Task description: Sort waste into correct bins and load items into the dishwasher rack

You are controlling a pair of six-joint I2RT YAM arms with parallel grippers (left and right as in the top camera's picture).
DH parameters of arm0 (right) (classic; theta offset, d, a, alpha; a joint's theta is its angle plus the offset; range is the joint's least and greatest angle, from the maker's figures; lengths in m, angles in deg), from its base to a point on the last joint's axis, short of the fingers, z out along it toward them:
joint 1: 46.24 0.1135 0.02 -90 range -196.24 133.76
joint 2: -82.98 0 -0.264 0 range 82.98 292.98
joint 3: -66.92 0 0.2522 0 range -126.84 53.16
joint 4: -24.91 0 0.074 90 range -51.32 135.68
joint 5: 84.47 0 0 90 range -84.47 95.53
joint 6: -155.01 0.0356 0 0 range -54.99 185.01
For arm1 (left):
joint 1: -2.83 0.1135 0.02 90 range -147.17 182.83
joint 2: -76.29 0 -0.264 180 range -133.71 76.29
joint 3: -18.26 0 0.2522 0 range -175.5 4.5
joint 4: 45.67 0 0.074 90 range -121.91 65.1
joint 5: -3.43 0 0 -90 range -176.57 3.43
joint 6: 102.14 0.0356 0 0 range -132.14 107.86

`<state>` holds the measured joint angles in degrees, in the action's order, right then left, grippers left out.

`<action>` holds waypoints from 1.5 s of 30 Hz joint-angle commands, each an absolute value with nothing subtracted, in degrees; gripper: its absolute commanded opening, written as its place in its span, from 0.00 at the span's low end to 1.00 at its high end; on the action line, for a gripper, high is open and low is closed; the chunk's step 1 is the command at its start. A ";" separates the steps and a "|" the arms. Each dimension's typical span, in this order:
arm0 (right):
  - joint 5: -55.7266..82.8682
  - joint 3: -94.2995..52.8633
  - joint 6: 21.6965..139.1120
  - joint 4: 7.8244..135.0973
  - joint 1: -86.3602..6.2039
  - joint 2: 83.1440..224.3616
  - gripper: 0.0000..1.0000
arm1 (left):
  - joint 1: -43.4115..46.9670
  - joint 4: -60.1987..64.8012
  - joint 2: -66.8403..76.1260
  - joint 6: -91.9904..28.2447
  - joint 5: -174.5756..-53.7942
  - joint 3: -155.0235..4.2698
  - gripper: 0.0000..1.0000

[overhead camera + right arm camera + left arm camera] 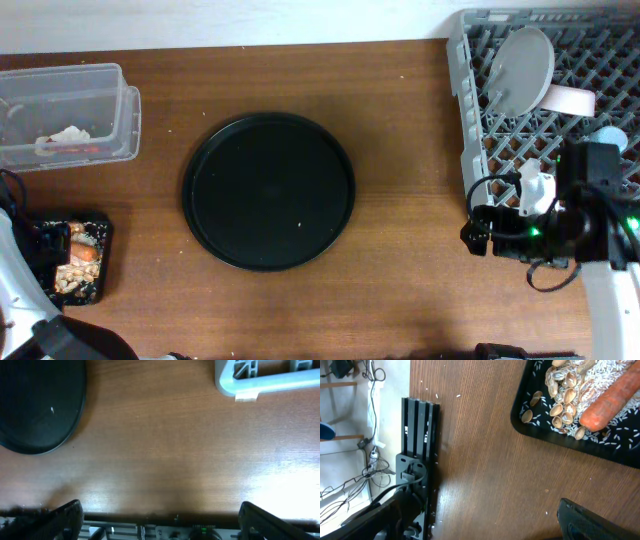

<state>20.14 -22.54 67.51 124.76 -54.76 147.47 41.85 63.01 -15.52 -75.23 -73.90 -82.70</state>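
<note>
The clear tub (110, 100) at the far left holds a crumpled white tissue (68, 134) and a red wrapper (82, 148). The small black container (103, 232) holds rice-and-nut scraps (570, 390) and an orange carrot (610, 402). The grey rack (465, 70) at the right holds the white plate (522, 65), standing on edge, and a light-blue cup (608, 137). I cannot make out chopsticks. My left gripper (490, 527) is open and empty over bare table beside the black container. My right gripper (160, 520) is open and empty in front of the rack's corner (250, 382).
A large round black tray (268, 190) sits mid-table and also shows in the right wrist view (35, 405). A black slotted stand (420, 435) and cables are at the table's front edge. Grains of rice lie scattered on the wood.
</note>
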 commanded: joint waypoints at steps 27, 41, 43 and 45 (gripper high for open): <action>15.29 52.84 67.62 42.14 -44.07 83.17 0.98 | 42.01 63.07 -14.71 -75.95 -73.31 -82.83 0.99; 4.84 52.84 63.95 43.25 -44.09 83.17 0.98 | 41.98 62.70 -14.71 -75.95 -73.31 -82.83 0.99; 4.84 52.84 63.95 43.25 -44.05 83.17 0.98 | 41.98 62.66 -14.71 -75.93 -73.31 -82.83 0.99; 4.82 52.84 63.95 43.25 -44.05 83.19 0.98 | 41.98 62.66 -14.71 -75.95 -73.31 -82.83 0.99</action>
